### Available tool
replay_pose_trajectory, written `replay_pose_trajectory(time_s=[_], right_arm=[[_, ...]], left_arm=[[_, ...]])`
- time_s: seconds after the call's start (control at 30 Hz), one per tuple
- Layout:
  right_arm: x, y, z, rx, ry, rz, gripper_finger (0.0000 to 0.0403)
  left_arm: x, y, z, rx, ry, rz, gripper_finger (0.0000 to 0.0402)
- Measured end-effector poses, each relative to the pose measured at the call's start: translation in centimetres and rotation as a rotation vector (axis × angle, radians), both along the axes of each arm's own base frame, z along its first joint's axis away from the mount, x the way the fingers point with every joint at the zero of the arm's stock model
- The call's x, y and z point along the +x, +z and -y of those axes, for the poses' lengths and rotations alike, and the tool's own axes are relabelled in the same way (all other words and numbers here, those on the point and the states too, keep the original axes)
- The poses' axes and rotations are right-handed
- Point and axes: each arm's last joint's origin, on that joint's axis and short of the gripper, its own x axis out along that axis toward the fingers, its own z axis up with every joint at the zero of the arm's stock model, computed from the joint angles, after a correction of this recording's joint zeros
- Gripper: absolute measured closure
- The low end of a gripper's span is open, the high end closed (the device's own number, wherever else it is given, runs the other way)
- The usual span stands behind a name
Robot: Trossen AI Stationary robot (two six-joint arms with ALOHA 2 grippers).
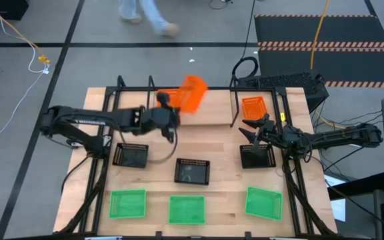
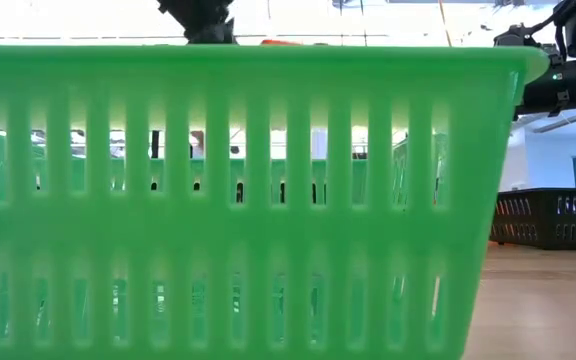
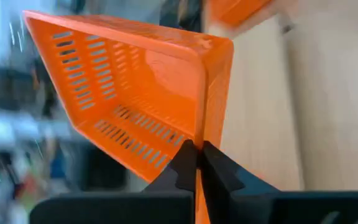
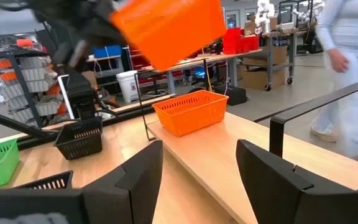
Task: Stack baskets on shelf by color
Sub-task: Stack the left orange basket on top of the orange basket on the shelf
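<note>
My left gripper (image 1: 172, 110) is shut on an orange basket (image 1: 192, 93), which is tilted in the air over the black rod shelf (image 1: 233, 107). Another orange basket (image 1: 253, 107) sits by its bottom on the shelf's left end, also seen in the right wrist view (image 4: 191, 112). More orange (image 1: 167, 98) shows beside the left gripper. Three black baskets (image 1: 131, 155) (image 1: 193, 171) (image 1: 257, 155) and three green ones (image 1: 127, 203) (image 1: 187, 209) (image 1: 264, 202) rest on the table. My right gripper (image 1: 252, 131) hovers open near the right black basket. My left gripper pinches one side wall of the orange basket at its rim (image 3: 199, 134), one finger (image 3: 182, 165) inside and one outside. The fingers come slanting down from the table's left. The basket is lifted clear and tipped steeply, its opening (image 3: 135, 93) turned sideways.
The shelf's upright posts (image 1: 151, 87) stand near the held basket. A green basket (image 2: 238, 200) fills the low view, with a black one (image 2: 553, 218) at its right. A person (image 4: 347, 62) walks beyond the table's far edge. Bare wood lies between the rows.
</note>
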Motion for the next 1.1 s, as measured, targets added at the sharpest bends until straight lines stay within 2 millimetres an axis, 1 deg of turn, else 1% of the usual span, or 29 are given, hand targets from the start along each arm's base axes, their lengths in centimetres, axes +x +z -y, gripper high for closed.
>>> replay_pose_trajectory(time_s=[0.1,0.2,0.33,0.43,0.57,0.7,0.83,0.97,1.1], right_arm=[[0.0,0.0,0.0,0.000,0.000,0.002,0.0204],[0.0,0.0,0.0,0.000,0.000,0.004,0.0204],[0.0,0.1,0.0,0.000,-0.002,0.007,0.0204],[0.0,0.1,0.0,-0.002,-0.003,0.006,0.0204],[0.0,0.1,0.0,-0.003,-0.005,0.005,0.0204],[0.0,0.0,0.0,-0.003,-0.005,0.003,0.0204],[0.0,0.0,0.0,-0.003,-0.005,0.003,0.0204],[0.0,0.1,0.0,-0.003,-0.006,0.005,0.0204],[0.0,0.1,0.0,-0.003,-0.006,0.005,0.0204]], left_arm=[[-1.0,-0.6,-2.2,-0.187,0.149,0.049,0.0382],[-1.5,-1.5,-3.6,-0.336,0.249,0.063,0.0385],[-1.6,-2.0,-4.6,-0.396,0.312,0.079,0.0395],[-1.5,-2.1,-5.0,-0.411,0.343,0.107,0.0391],[-1.8,-2.7,-5.4,-0.455,0.425,0.101,0.0377],[-2.0,-3.6,-5.3,-0.489,0.474,0.050,0.0373],[-1.9,-4.0,-5.0,-0.487,0.466,0.011,0.0372],[-1.6,-4.2,-4.9,-0.502,0.417,-0.023,0.0372],[-1.5,-4.3,-4.9,-0.501,0.410,-0.030,0.0366]])
